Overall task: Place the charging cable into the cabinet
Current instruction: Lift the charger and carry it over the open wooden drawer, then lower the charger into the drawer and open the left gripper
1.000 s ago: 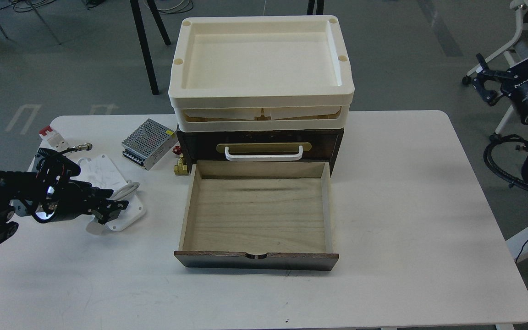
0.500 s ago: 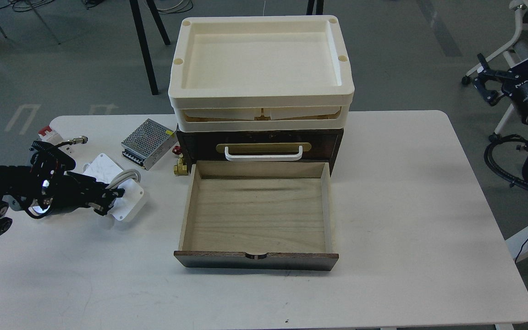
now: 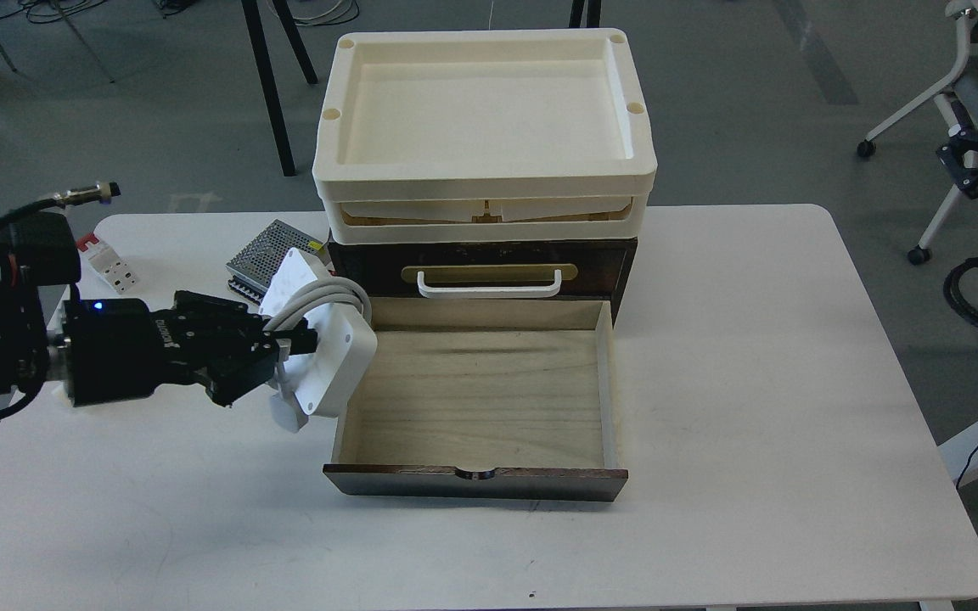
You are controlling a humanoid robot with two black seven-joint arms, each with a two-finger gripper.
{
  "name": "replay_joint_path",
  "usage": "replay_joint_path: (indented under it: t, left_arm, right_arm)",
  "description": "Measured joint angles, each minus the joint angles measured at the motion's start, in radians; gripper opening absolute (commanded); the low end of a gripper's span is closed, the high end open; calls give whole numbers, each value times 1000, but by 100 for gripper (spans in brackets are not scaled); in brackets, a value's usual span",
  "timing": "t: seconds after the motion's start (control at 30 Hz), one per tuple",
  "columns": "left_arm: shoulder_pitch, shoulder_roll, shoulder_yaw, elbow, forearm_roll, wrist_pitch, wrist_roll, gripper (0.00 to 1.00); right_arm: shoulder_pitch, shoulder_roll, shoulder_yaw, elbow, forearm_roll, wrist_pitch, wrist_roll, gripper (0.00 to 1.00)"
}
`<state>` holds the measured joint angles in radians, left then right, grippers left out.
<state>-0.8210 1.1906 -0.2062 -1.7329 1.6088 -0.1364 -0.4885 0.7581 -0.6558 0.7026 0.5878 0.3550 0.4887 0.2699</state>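
Observation:
My left gripper [image 3: 289, 350] is shut on the charging cable [image 3: 323, 352], a flat white block with a thick white cord looped over it. It holds the block tilted above the table, at the left edge of the open pale-wood drawer [image 3: 476, 395]. The white plug [image 3: 288, 416] hangs below the block. The dark brown cabinet [image 3: 482, 270] with a brass plate and white handle [image 3: 489, 286] stands behind the drawer. The drawer holds nothing. My right gripper [image 3: 969, 161] is off the table at the far right, small and dark.
Two stacked cream trays [image 3: 484, 127] sit on the cabinet. A perforated metal power-supply box [image 3: 264, 252] and a white and red part [image 3: 107, 259] lie at the back left of the white table [image 3: 752, 382]. An office chair [image 3: 956, 76] stands at the far right.
My left gripper has lifted the charging cable off the table and carried it right, to the drawer's left edge. My right arm has drawn back toward the right edge.

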Motion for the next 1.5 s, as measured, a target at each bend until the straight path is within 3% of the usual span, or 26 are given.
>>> replay_joint_path:
  t: [0.27, 0.63, 0.77, 0.9, 1.2, 1.37, 1.5]
  left_arm:
    - [17, -241, 6, 88, -153, 6, 0, 0]
    - [101, -404, 14, 315, -123, 18, 0, 0]
    - [121, -426, 15, 346, -88, 19, 0, 0]
    - [124, -440, 12, 351, -88, 20, 0, 8]
    - [125, -490, 9, 403, -93, 20, 0, 38]
    - [117, -507, -2, 409, -99, 20, 0, 70]
    - [113, -514, -4, 409, -111, 19, 0, 82]
  right_arm:
    - [-4, -16, 0, -6, -1, 0, -1, 100]
    - [-14, -21, 0, -8, -1, 0, 0, 100]
    - [-16, -21, 0, -8, -1, 0, 0, 100]
    - [-19, -21, 0, -8, -1, 0, 0, 100]
    - [-20, -19, 0, -7, 0, 0, 0, 100]
    - [-20, -18, 2, -4, 1, 0, 0, 100]
    - [-20, -18, 4, -3, 1, 0, 0, 100]
